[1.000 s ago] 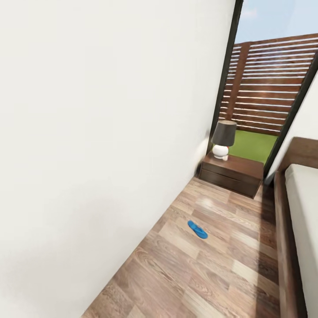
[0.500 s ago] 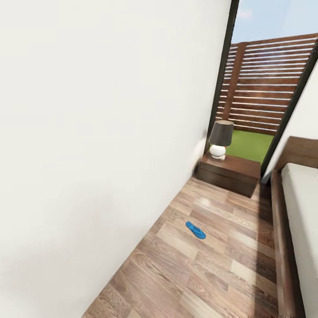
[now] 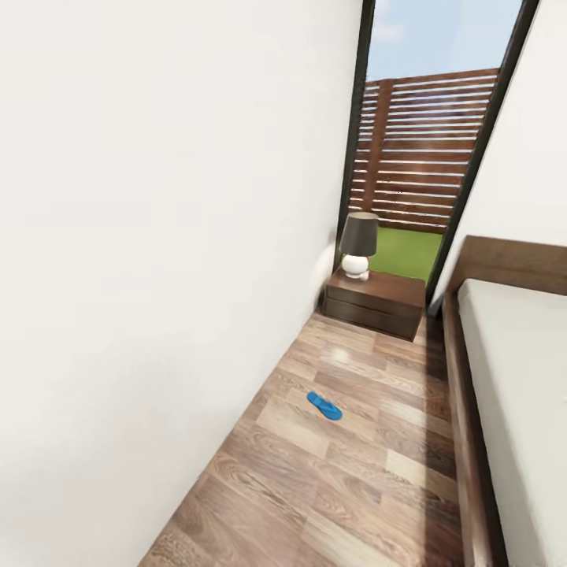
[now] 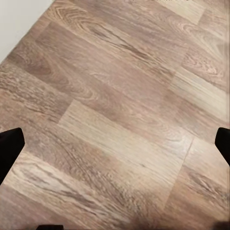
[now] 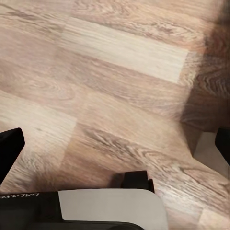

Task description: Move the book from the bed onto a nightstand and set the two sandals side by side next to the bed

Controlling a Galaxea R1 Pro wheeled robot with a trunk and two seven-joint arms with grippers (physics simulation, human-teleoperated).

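1 blue sandal [image 3: 324, 406] lying flat on the wood-plank floor [image 3: 354, 488], in the aisle between the white wall [image 3: 157, 236] and the bed [image 3: 512, 378], well short of the nightstand [image 3: 374, 302]. Lamp [image 3: 358, 244] standing on the nightstand top, toward the wall side; remaining surface bare. Second sandal and book not located.

Left gripper [image 4: 115, 143]: fingers spread wide, holding nothing, floor planks between the tips. Right gripper [image 5: 115, 143]: fingers likewise apart and empty, above the floor.

Handling estimate for the sandal: light, thin, flexible sole, likely to bend or slide on the glossy planks if pushed from 1 side. Preferred hold: across the sole's narrow width near mid-length, or on the raised strap, fingers descending from above. Low profile leaves little edge to catch; risk of the tips scraping the floor. Approach still needed before any grasp.
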